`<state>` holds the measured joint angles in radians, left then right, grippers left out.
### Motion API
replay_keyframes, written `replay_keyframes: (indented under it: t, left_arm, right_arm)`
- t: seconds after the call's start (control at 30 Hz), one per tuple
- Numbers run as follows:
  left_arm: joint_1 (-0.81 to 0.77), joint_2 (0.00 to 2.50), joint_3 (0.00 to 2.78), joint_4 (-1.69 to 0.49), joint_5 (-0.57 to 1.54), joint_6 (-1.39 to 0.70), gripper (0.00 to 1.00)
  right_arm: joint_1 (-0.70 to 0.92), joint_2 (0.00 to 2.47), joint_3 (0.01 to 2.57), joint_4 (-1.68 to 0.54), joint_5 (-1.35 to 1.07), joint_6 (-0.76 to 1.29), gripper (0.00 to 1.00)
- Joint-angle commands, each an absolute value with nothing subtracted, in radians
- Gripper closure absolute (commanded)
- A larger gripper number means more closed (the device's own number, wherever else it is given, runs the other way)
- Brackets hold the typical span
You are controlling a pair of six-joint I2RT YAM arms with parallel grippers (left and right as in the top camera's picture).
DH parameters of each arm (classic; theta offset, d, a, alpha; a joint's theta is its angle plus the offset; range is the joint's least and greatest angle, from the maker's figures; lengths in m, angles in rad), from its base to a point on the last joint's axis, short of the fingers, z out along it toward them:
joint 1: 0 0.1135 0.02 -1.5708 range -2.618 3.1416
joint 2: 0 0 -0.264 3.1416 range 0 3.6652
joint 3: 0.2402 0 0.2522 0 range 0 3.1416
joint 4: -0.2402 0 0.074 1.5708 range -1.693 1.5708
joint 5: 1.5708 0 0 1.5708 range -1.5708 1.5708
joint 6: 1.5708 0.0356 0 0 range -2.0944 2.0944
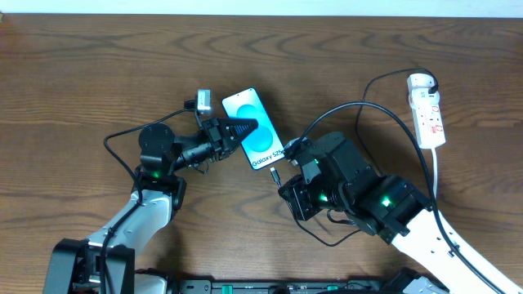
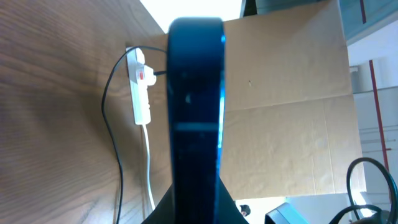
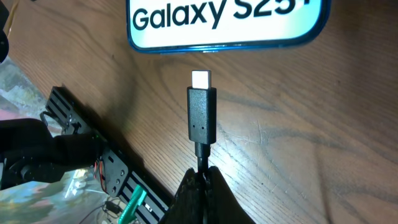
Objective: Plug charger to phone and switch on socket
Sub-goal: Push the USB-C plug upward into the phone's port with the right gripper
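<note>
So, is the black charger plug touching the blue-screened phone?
Apart. The right wrist view shows bare wood between the black charger plug and the blue-edged slim phone.

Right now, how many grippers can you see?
2: the left gripper pinches the phone at centre; the right gripper, beside it, holds the charger just short of the phone's edge. None seems hidden.

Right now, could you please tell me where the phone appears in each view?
Overhead: phone at centre, tilted, held by the left tool.
Left wrist: edge-on, a dark upright bar at centre.
Right wrist: its white "Galaxy" band along the top edge.
Landmarks: socket links overhead and left wrist; charger tip links overhead and right wrist.
</note>
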<state>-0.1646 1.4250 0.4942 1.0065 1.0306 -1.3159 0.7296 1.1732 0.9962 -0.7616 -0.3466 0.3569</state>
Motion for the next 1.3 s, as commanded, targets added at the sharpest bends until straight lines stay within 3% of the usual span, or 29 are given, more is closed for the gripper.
replay_keyframes:
  t: [0.0, 1.27]
  left_arm:
    - [-0.162, 1.418, 0.517, 1.023, 1.071, -1.321, 0.92]
    - [-0.163, 1.418, 0.517, 1.039, 1.115, -1.344, 0.92]
  right_arm:
    - [0.732, 1.165, 0.999, -0.753, -0.342, 0.371, 0.99]
    - [0.732, 1.165, 0.999, -0.724, -0.342, 0.382, 0.99]
